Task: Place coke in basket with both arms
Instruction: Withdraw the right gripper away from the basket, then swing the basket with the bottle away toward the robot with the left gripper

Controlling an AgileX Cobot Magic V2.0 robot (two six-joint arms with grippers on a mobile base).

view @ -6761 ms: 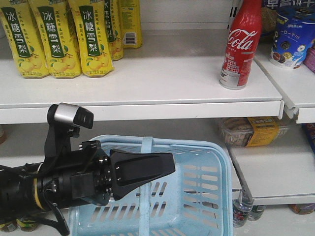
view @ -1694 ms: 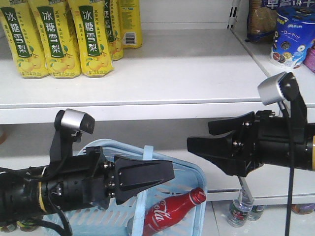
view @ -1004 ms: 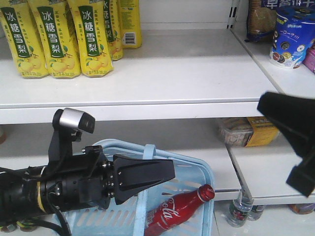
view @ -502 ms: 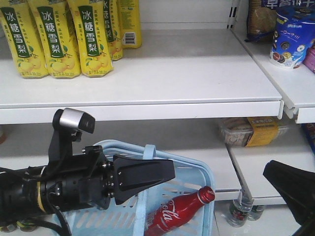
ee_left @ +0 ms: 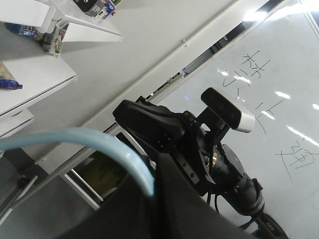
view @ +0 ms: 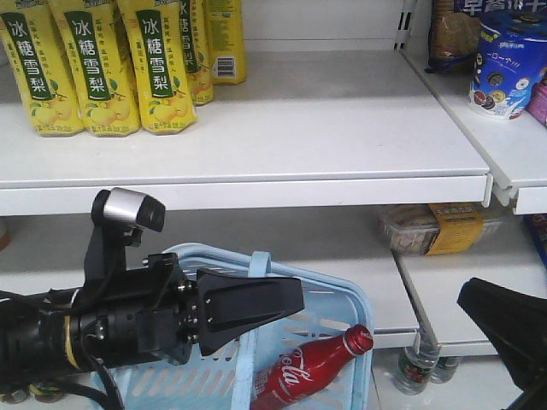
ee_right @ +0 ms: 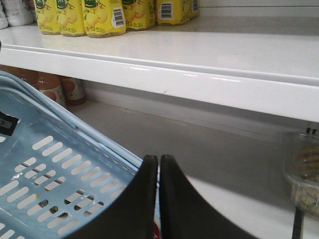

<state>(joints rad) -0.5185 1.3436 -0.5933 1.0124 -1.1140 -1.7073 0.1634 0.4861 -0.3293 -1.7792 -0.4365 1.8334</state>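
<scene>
Front view: the coke (view: 312, 371) lies tilted inside the basket (view: 355, 299), cap toward the right rim, at the near right. The left claw (view: 248, 306) extends over the basket's left part; whether it is clenched cannot be told here. Yellow drink bottles (view: 94, 64) stand on the white shelf (view: 325, 128) above. A black part of the right arm (view: 504, 329) shows at the lower right.

Left wrist view: the left claw (ee_left: 154, 191) grips the basket's pale blue handle (ee_left: 75, 142).

Right wrist view: the right claw (ee_right: 158, 199) is clenched, fingertips pressed together, holding nothing, just right of the basket (ee_right: 50, 169).
</scene>
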